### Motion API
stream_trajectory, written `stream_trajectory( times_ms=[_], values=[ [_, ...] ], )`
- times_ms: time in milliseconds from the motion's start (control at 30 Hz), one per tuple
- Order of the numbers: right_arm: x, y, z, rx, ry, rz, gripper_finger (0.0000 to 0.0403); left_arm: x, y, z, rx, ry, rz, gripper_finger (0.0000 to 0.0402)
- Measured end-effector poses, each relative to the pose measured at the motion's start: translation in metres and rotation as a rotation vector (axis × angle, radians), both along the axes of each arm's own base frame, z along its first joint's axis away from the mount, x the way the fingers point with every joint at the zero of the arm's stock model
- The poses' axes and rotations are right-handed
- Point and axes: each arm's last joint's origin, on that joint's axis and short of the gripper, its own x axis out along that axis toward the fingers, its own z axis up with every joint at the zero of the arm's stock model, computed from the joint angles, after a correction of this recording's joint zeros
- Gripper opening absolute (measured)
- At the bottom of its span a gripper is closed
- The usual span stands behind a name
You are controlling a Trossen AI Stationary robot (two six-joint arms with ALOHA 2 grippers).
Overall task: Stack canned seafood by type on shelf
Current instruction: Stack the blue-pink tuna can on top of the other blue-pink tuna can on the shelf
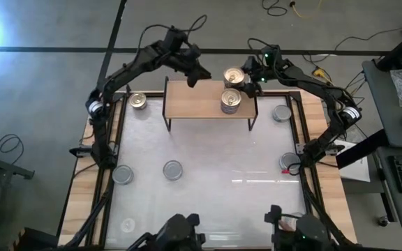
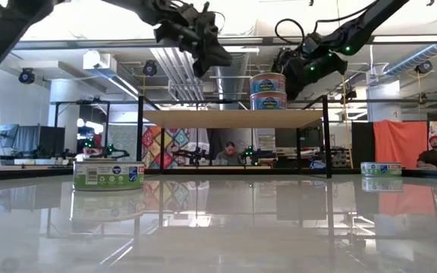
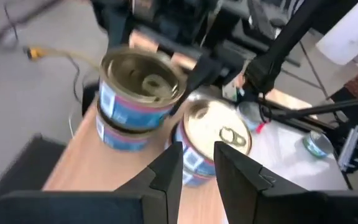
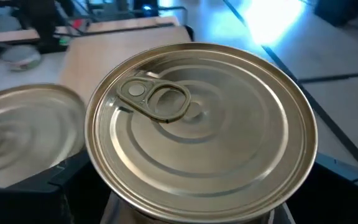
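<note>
The light-wood shelf (image 1: 194,104) stands at the table's far side. On it is a stack of two gold-topped tins (image 3: 138,93), with a second stack of two beside it on the near side. My right gripper (image 1: 248,78) is at the far stack's top tin (image 4: 197,124), with a finger on each side of it. My left gripper (image 3: 197,168) hovers nearly closed and empty above the shelf's far left part (image 1: 192,78), pointing toward the tins. In the low view the shelf board (image 2: 234,119) carries the tins (image 2: 268,91). My right gripper holds the far stack's top tin by its side wall (image 4: 98,174), pinched between the two fingers (image 4: 61,177), which come level from the table's right and far side. The tin is upright with its pull-ring up. It sits on the lower tin (image 3: 120,134).
Loose tins lie on the white table: a gold-topped one far left (image 1: 138,101), silver-topped ones at the right (image 1: 281,113) and near left (image 1: 123,174) (image 1: 173,169), one more by the right edge (image 1: 288,162). The table's middle is bare. People sit in the room beyond.
</note>
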Motion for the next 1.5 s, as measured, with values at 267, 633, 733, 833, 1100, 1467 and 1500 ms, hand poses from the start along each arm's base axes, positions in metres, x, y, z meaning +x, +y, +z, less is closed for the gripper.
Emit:
stream_trajectory(
  times_ms=[267, 633, 733, 833, 1100, 1467, 1500],
  values=[
    [0.0, 0.0, -0.001, -0.058, 0.003, 0.037, 0.0367, 0.012, -0.003, 0.014, -0.061, 0.069, -0.024, 0.0077],
    [0.004, -0.011, -0.017, -0.051, 0.059, -0.013, 0.0367, 0.017, -0.004, 0.015, -0.092, 0.104, 0.016, 0.0077],
    [0.004, -0.011, -0.017, -0.054, 0.062, -0.019, 0.0368, 0.018, -0.004, 0.016, -0.086, 0.097, 0.017, 0.0077],
    [0.003, -0.01, -0.016, -0.053, 0.068, -0.025, 0.0368, 0.018, -0.004, 0.015, -0.077, 0.106, 0.035, 0.0077],
    [0.002, -0.004, -0.014, -0.044, 0.088, -0.012, 0.0369, 0.022, -0.002, 0.011, -0.086, 0.105, 0.04, 0.0077],
    [0.018, 0.008, -0.011, -0.056, 0.146, -0.106, 0.037, 0.024, -0.001, 0.013, -0.064, 0.077, 0.04, 0.0077],
    [0.018, 0.008, -0.011, -0.049, 0.148, -0.119, 0.037, 0.024, -0.001, 0.013, -0.064, 0.078, 0.04, 0.0077]
  ],
)
